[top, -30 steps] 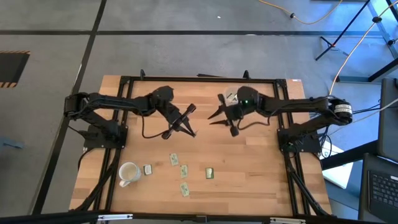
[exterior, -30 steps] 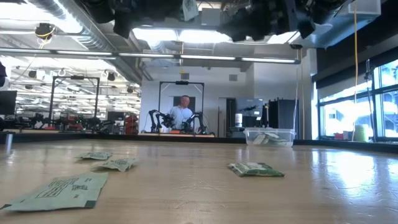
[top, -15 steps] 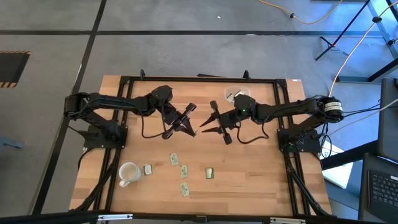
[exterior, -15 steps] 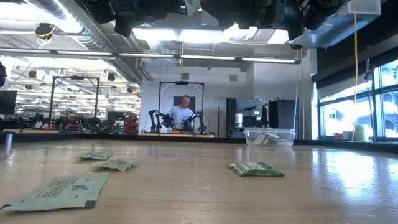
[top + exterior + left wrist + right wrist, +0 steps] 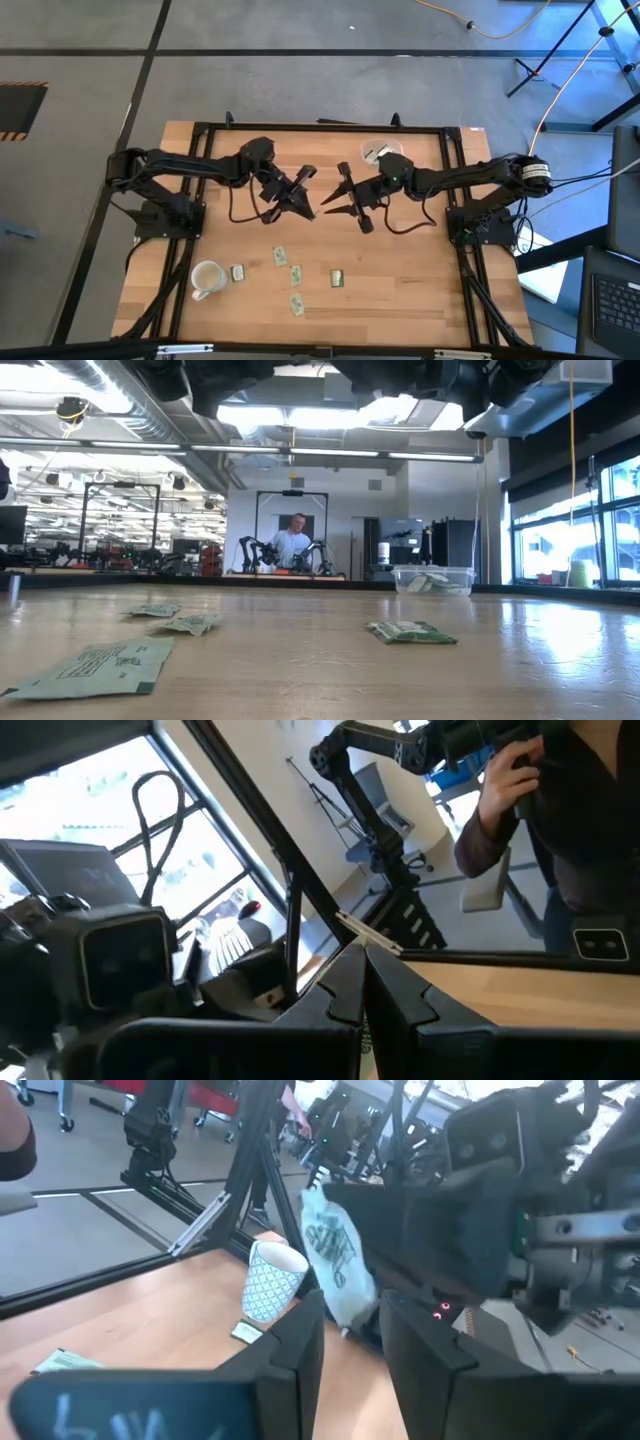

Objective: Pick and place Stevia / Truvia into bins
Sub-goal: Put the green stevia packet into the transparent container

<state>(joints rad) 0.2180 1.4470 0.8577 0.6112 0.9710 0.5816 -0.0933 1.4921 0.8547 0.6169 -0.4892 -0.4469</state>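
Observation:
Several pale green Stevia sachets [image 5: 296, 272] lie flat on the wooden table near its front, one [image 5: 410, 631] close in the low view. A clear bin [image 5: 378, 152] with sachets in it stands at the far edge. High over the table's middle my left gripper [image 5: 308, 196] is shut and level, with one sachet [image 5: 335, 1260] at its tip. My right gripper [image 5: 336, 194] faces it, open. Its fingertips [image 5: 300, 1335] stand on either side of that sachet's lower end, apart from it. My left gripper has the sachet at the tips of its shut fingers [image 5: 365, 955] and comes at it level, from the table's left. The sachet [image 5: 340, 1280] stands upright and tilted, clear of the table. The sachet itself hides which edge is pinched.
A white patterned mug [image 5: 205, 278] stands near the front left with a sachet [image 5: 238, 272] beside it. Black frame rails [image 5: 320, 127] run along the table's edges. A person [image 5: 292, 540] stands far back in the room, and another person's hand [image 5: 505, 780] shows beyond the table.
My right gripper has gone from beside the bin toward the table's left, up to my left gripper, and stays open. My left gripper has rolled in place, still shut. The sachet's tip no longer shows at the top of the low view.

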